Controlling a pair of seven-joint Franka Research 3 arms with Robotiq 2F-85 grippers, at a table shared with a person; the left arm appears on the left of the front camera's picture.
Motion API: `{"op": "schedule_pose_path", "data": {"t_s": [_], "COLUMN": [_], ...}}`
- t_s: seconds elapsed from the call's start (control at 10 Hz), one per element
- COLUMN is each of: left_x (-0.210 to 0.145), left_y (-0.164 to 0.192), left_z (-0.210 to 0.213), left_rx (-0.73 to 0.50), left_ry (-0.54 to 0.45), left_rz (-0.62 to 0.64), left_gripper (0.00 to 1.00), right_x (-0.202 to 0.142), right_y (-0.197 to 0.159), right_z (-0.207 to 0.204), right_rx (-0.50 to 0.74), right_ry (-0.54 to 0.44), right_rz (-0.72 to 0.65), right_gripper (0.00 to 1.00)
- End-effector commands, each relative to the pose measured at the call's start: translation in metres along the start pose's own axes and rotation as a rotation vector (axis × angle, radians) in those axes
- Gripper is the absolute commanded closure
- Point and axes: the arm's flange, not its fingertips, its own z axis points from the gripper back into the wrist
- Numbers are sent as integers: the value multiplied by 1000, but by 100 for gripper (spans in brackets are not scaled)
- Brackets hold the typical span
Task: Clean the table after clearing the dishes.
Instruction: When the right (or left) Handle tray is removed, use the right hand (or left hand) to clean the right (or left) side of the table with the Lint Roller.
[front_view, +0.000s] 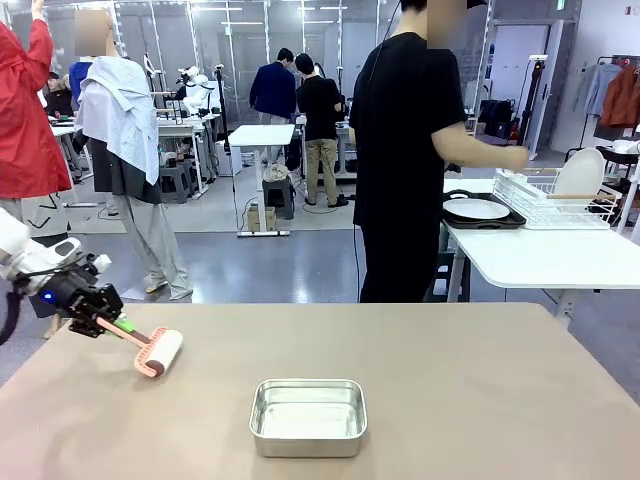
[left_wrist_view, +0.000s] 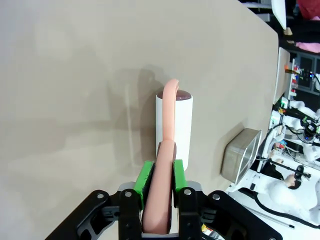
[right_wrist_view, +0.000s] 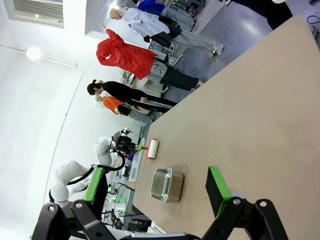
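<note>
Table (front_view: 450, 370): plain matte beige-brown. Roller (front_view: 160, 352): white drum, salmon-pink handle and frame. Pan (front_view: 308, 415): bare silver steel. Left hand (left_wrist_view: 160, 187): black, green pads. Plate (front_view: 476, 208): white, on dark tray (front_view: 505, 222).

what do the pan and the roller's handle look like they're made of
The pan looks like bare metal, probably steel or aluminium: silvery, with a brushed sheen and soft reflections on its floor. The roller's handle, clamped in the left gripper, looks like smooth matte plastic or rubber, salmon pink with no glare. The drum is plain white, possibly paper.
</note>
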Motion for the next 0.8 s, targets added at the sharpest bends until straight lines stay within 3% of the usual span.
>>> {"op": "schedule_pose_path", "data": {"t_s": [0.0,0.7], "left_x": [-17,-44], "left_y": [29,-5], "left_z": [14,79], "left_rx": [190,490], "left_ry": [6,-49], "left_rz": [68,118], "left_gripper": [78,78], "right_x": [-1,-1], "right_y": [2,2], "right_z": [1,1], "right_rx": [8,8], "right_ry": [5,5], "right_rz": [8,8], "right_gripper": [0,0]}}
